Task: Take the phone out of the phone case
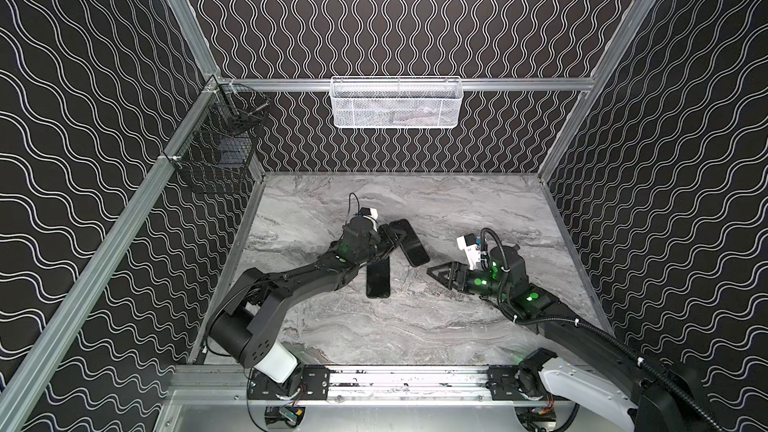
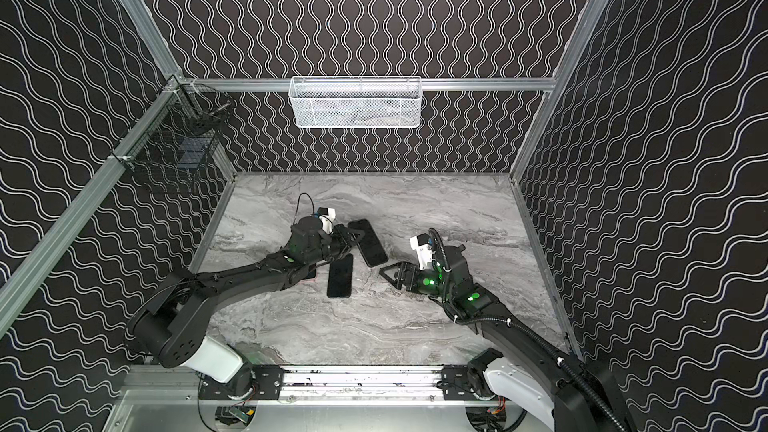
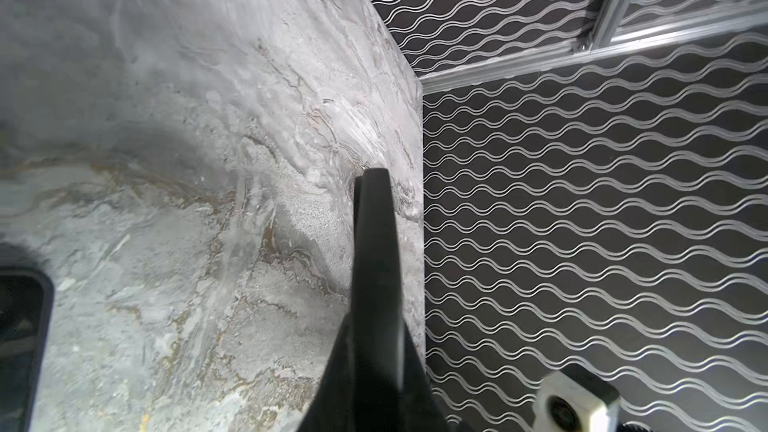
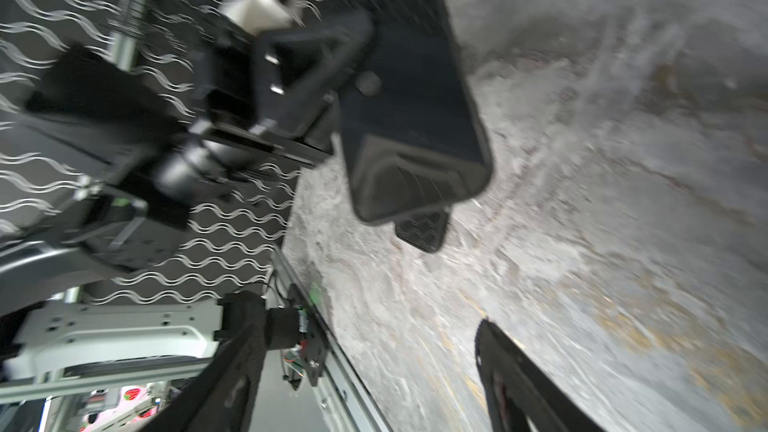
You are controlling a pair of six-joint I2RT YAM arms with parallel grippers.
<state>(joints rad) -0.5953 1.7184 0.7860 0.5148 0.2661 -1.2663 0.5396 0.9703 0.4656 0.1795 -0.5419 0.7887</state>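
Note:
A black phone (image 1: 378,282) (image 2: 340,278) lies flat on the marble table, its far end hidden under my left arm. Another black phone, still in its case (image 1: 411,245) (image 2: 370,245) (image 4: 415,118), hangs tilted just above the table. My left gripper (image 1: 397,238) (image 2: 354,238) (image 3: 371,176) is shut on its long edge. In the right wrist view the phone (image 4: 422,230) on the table peeks out behind the case's lower end. My right gripper (image 1: 432,273) (image 2: 383,273) (image 4: 365,326) stands open and empty, low over the table right of both, pointing at them.
A white mesh basket (image 1: 395,103) hangs on the back rail. A black wire basket is fixed to the left wall. An aluminium rail (image 1: 407,380) runs along the table's front edge. Patterned walls close in three sides.

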